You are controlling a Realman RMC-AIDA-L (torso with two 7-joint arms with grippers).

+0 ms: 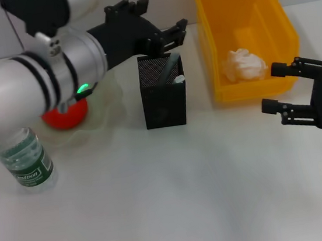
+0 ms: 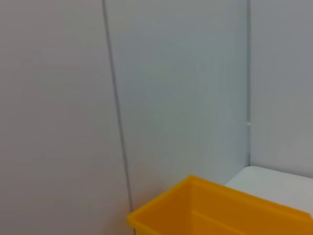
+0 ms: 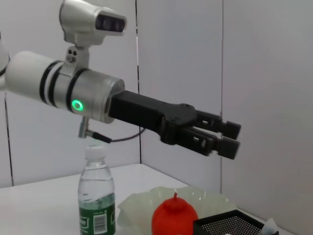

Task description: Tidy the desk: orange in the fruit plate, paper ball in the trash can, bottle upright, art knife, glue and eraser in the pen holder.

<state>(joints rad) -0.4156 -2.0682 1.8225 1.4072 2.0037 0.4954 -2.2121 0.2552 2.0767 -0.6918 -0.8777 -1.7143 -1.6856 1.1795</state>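
Observation:
My left gripper (image 1: 175, 33) hovers just above the black mesh pen holder (image 1: 164, 96), open with nothing between its fingers; it also shows in the right wrist view as the left gripper (image 3: 237, 138). A dark stick and a small white item (image 1: 179, 79) stand inside the holder. The orange (image 1: 66, 117) lies in the translucent fruit plate (image 1: 104, 123), partly hidden by my left arm. The bottle (image 1: 26, 160) stands upright at the left. The paper ball (image 1: 243, 65) lies in the yellow trash can (image 1: 278, 24). My right gripper (image 1: 271, 88) is open beside the can's front right corner.
The right wrist view shows the bottle (image 3: 96, 196), the orange (image 3: 173, 218), the fruit plate (image 3: 139, 208) and the pen holder's rim (image 3: 230, 226) below my left arm. A wall stands behind the trash can (image 2: 220, 210). White tabletop stretches across the front.

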